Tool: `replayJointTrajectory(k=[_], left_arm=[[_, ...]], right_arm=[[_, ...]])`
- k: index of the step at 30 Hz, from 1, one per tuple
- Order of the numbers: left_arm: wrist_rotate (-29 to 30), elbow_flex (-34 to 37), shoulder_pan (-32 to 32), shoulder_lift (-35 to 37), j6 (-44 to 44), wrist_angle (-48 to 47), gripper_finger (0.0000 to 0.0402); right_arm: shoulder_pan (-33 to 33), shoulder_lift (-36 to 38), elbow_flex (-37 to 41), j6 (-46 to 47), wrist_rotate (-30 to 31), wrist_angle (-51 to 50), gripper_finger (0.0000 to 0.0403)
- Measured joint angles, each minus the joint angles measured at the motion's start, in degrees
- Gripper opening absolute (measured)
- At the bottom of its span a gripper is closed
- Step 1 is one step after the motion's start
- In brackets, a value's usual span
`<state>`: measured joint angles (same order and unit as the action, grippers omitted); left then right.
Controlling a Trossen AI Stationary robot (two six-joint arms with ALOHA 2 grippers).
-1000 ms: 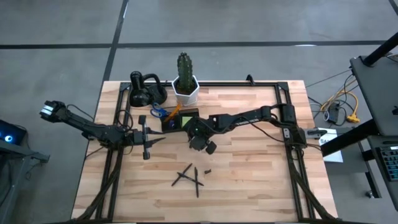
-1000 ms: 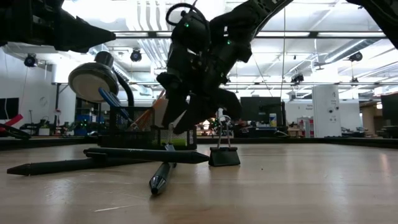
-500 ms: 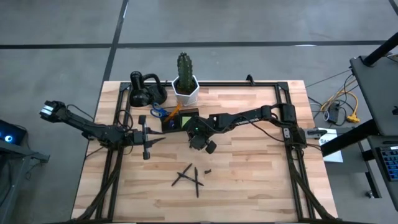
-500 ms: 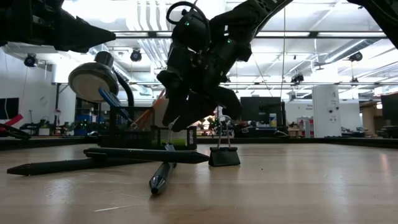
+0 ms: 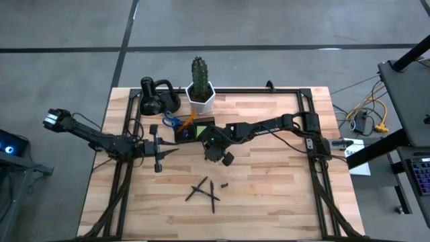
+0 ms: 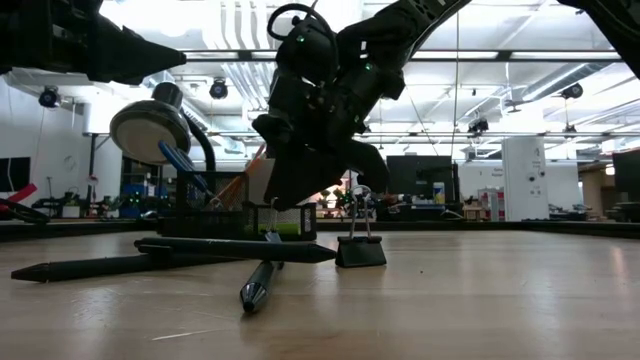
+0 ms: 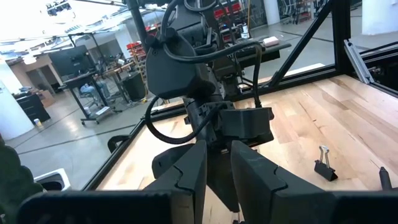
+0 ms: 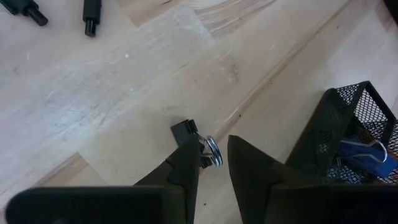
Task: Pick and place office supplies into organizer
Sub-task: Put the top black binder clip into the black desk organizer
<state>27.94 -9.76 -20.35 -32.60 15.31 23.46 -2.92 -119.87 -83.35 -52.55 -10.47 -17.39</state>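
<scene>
From above, the dark mesh rectangular organizer (image 5: pixel 195 130) sits on the wooden counter (image 5: pixel 282 195) just in front of the white hexagonal cactus pot (image 5: pixel 200 96). The right gripper (image 5: pixel 216 151) hangs just beside it. The left gripper (image 5: pixel 168 149) waits to the organizer's other side. Three black pens (image 5: pixel 204 191) lie crossed nearer the front edge, with a small black binder clip (image 5: pixel 224 183) just beside them.

At counter height, the clip (image 6: pixel 360 250) stands upright on its base, wire loops up, with the right gripper (image 6: pixel 300 190) above it and not touching.

The left wrist view shows the left gripper (image 7: pixel 219 146) holding nothing, its fingers a narrow gap apart.

The right wrist view shows the right gripper (image 8: pixel 211 144) slightly spread and empty, aimed at the clip (image 8: pixel 186 132), with the organizer (image 8: pixel 339 134) close by.

The clip looks light, stiff and easily tipped. A pinch across its black body seems safer than one on the thin, slippery wire loops.
</scene>
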Motion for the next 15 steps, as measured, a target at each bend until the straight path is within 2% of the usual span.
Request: replayJointTrajectory(k=[10,15], left_arm=[[-0.02,0.00,0.01,0.00,0.00,0.00,0.0059],[-0.01,0.00,0.00,0.00,-0.02,0.00,0.0059]], right_arm=[[0.00,0.00,0.00,-0.08,-0.01,-0.08,0.0045],[0.00,0.00,0.00,-0.11,-0.01,-0.10,0.0017]])
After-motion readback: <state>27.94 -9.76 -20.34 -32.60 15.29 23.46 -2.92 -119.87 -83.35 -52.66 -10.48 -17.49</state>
